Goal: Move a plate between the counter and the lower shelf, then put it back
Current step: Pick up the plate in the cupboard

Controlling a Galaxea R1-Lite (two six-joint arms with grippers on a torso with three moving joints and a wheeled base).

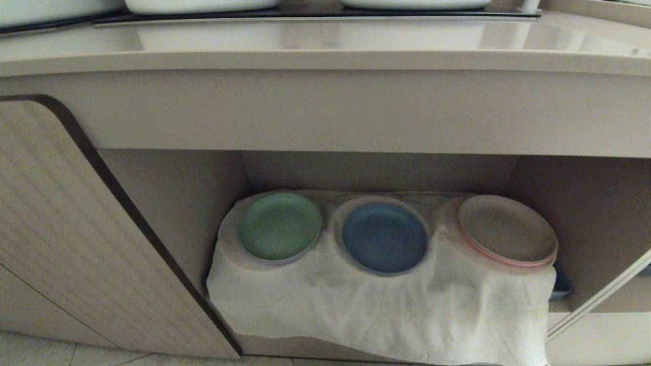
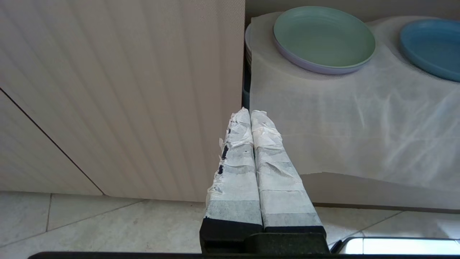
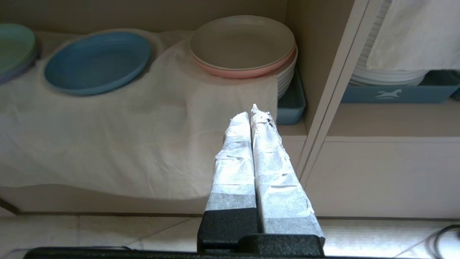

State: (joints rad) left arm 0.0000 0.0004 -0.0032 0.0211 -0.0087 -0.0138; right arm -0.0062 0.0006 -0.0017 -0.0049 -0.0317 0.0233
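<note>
Down in the lower shelf (image 1: 178,203), an open beige recess, we see the round matte light-blue plate (image 1: 384,237) lying flat, face up, on the middle hump of a rumpled white cloth (image 1: 376,310). Being round, it has no long axis; its low raised rim runs evenly all the way round. A smooth green plate (image 1: 279,226) sits on the hump to its left and a beige pink-edged plate (image 1: 507,230) on the hump to its right. Above them runs the glossy beige counter (image 1: 325,43) with its rounded front edge; a ribbed cabinet door (image 1: 61,229) stands to the left. Our left gripper (image 2: 250,113) and right gripper (image 3: 250,112), both wrapped in creased white tape, hang before the shelf with fingers pressed together, holding nothing. A blue tray (image 3: 395,94) bears a white horse emblem; we read no writing.
</note>
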